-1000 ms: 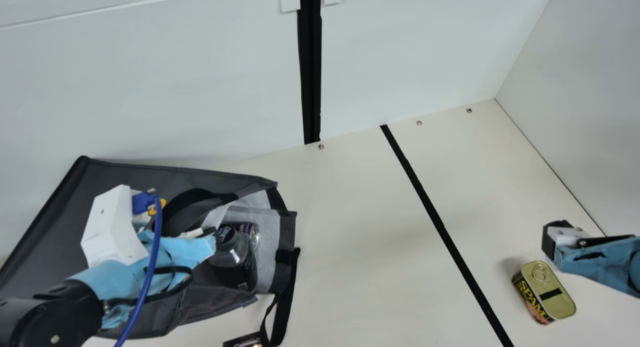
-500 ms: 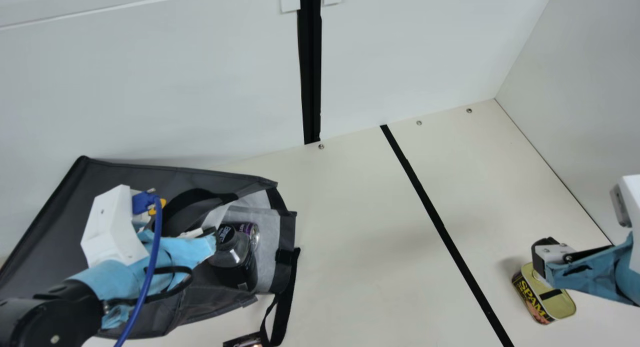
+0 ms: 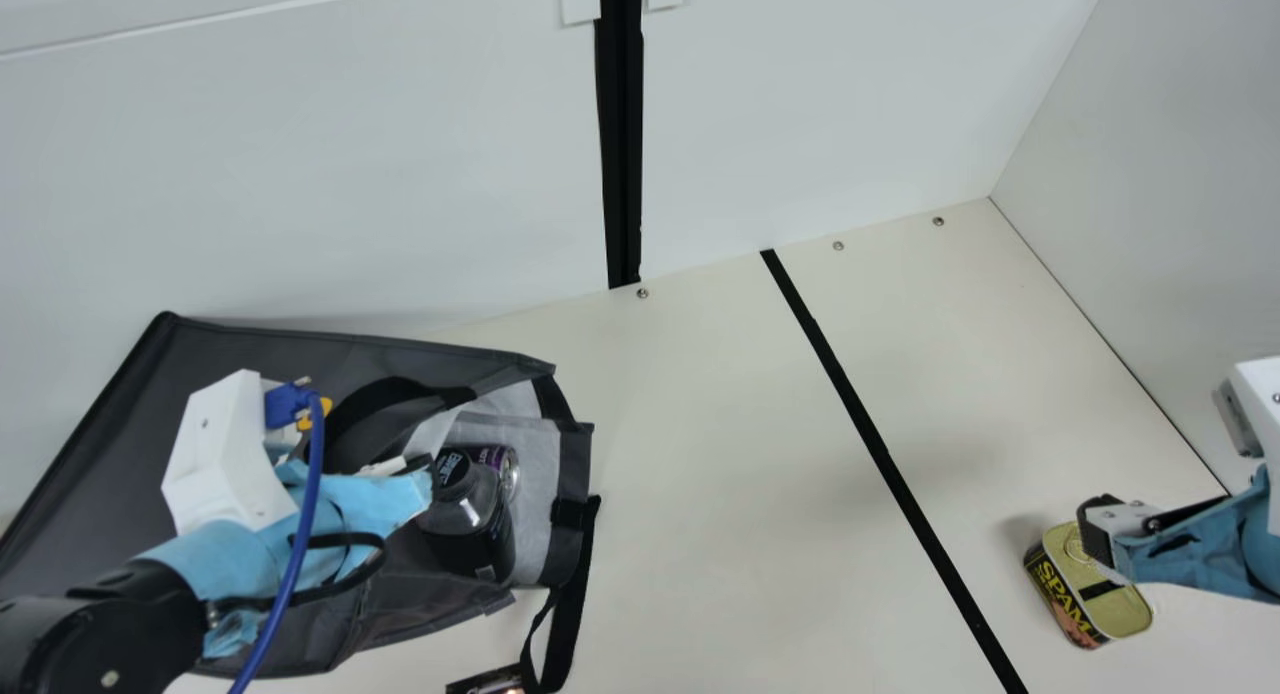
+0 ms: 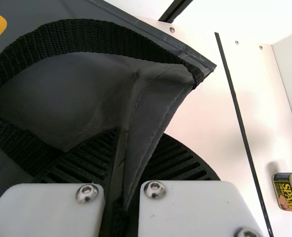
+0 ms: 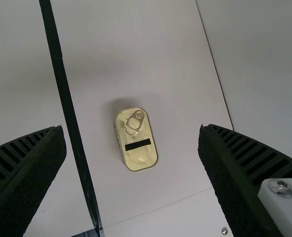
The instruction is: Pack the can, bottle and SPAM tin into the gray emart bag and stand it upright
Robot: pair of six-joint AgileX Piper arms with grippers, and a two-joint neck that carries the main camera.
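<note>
Cream counter: beneath bag and tin | gray emart bag: lying down, mouth gaping | left tool: closed, pinching bag fabric | right tool: spread wide, holding nothing | bottle: inside bag's mouth | can: inside, beside bottle | SPAM tin: below right tool

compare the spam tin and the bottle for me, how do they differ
The SPAM tin stands lid up on the table; the bottle lies inside the gray bag. The SPAM tin is squat with a gold lid, while the bottle is rounder, with a black cap. Both carry printing, and neither is gripped.
</note>
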